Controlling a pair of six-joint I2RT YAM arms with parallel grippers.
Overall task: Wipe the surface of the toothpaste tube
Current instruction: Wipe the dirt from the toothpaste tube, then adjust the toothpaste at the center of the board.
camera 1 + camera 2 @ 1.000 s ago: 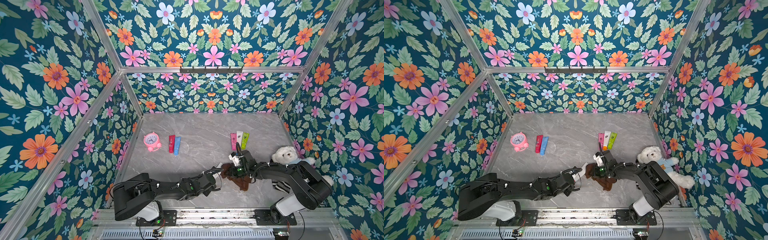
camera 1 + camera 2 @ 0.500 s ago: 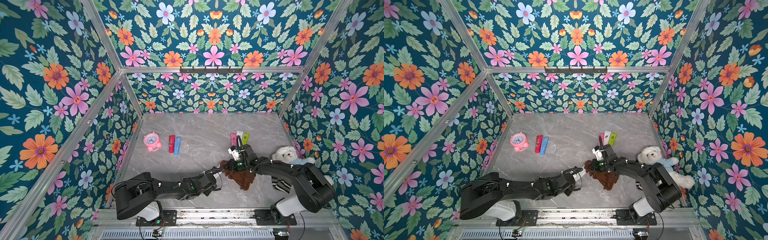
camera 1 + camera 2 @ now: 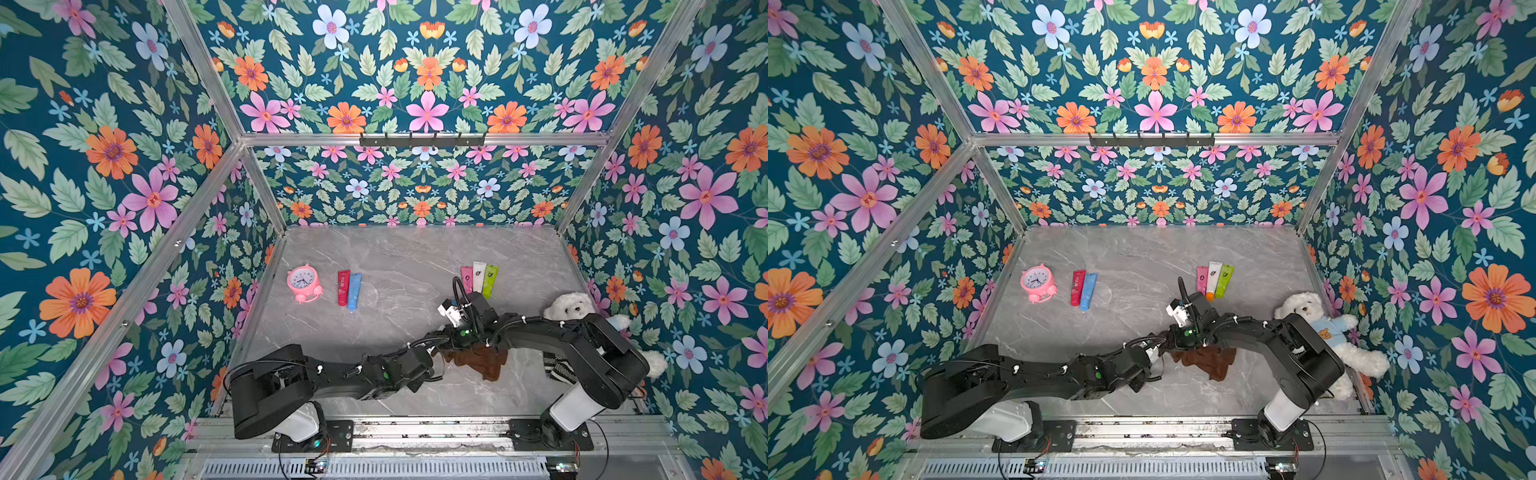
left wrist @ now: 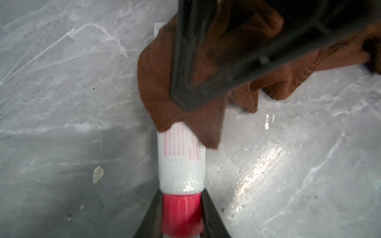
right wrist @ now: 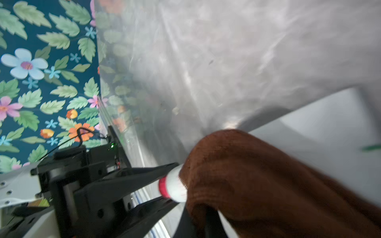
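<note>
Left gripper (image 4: 181,214) is gripping front-centre, jaws clamped on the red cap of the white toothpaste tube (image 4: 181,164). I can't tell if the tube is touching the counter (image 4: 61,82). Right gripper (image 4: 191,96), jaws pinched together on the brown cloth (image 4: 156,82), is pressing it over the tube's middle. Versus a second ago, the right wrist is sitting slightly closer to the left arm. The right arm is hiding most of the tube in both top views. Teddy bear (image 3: 571,305) is lying at the right. Further back are the pink, white and green tubes (image 3: 478,277), blue tube (image 3: 354,291), red tube (image 3: 343,287) and pink alarm clock (image 3: 303,283).
</note>
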